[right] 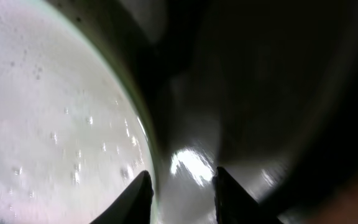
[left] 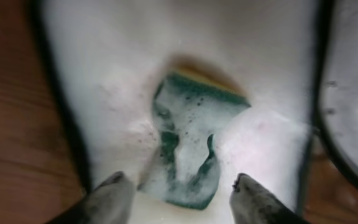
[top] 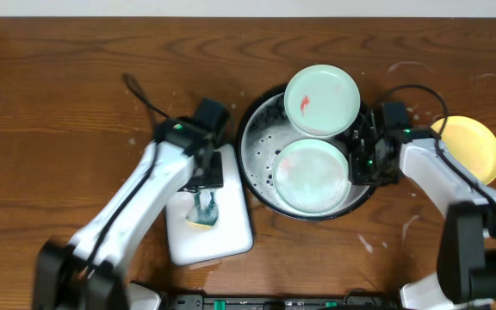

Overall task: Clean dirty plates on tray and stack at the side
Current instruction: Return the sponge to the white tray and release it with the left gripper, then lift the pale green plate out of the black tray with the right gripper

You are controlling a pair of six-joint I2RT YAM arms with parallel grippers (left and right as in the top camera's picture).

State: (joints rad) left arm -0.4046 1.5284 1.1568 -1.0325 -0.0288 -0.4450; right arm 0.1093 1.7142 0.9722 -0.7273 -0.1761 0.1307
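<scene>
Sponge parked, sudsy plate next for lifting

The left gripper (left: 179, 200) hangs with jaws spread over the one green-and-yellow foam sponge (left: 188, 149) on the white rectangular sponge tray (top: 231, 234), near the worktop's front edge. The right gripper (right: 182, 196), jaws slightly parted and pinching nothing, sits at the right rim of the single large round black basin (top: 252, 129). Three small round plates: a sudsy mint plate (top: 311, 176) inside the basin, a red-smeared mint plate (top: 321, 101) on its far rim, and a yellow plate (top: 476, 151) by the right edge. Next, I reckon: pinch the sudsy rim and stack it on the yellow

Overhead looks down; left wrist view near tray (top: 257, 159), right near basin rim.
</scene>
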